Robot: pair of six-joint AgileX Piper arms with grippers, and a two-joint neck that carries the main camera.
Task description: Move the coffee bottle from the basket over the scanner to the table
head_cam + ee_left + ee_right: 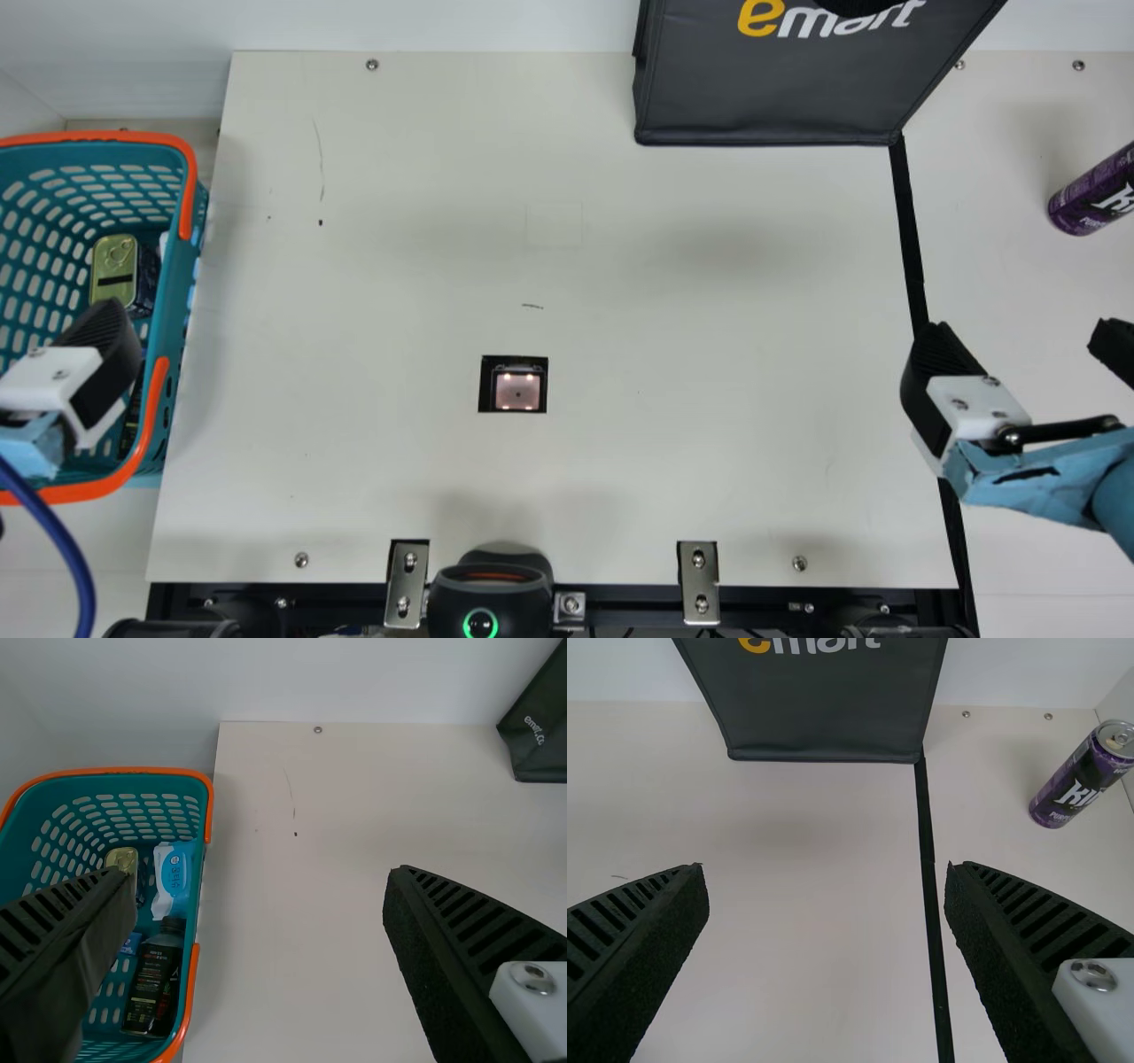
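In the main view my left gripper (99, 341) is over the teal basket (180, 283) at the far left, and my right gripper (1017, 335) stands open above the table's right side. The left wrist view has the coffee bottle (152, 988), dark with a black cap, lying in the basket (200, 895) along its side wall. There my left gripper (261, 879) is open, its fingers wide apart and off the bottle. The scanner (517, 391) is a small lit square in the table (709, 354). In the right wrist view my right gripper (827, 872) holds nothing.
A gold-topped tin (115, 266) and a blue-white packet (174, 877) share the basket. A dark bag (771, 89) stands at the back, a purple can (1091, 197) at the far right. A black device with a green ring (483, 594) sits at the front edge.
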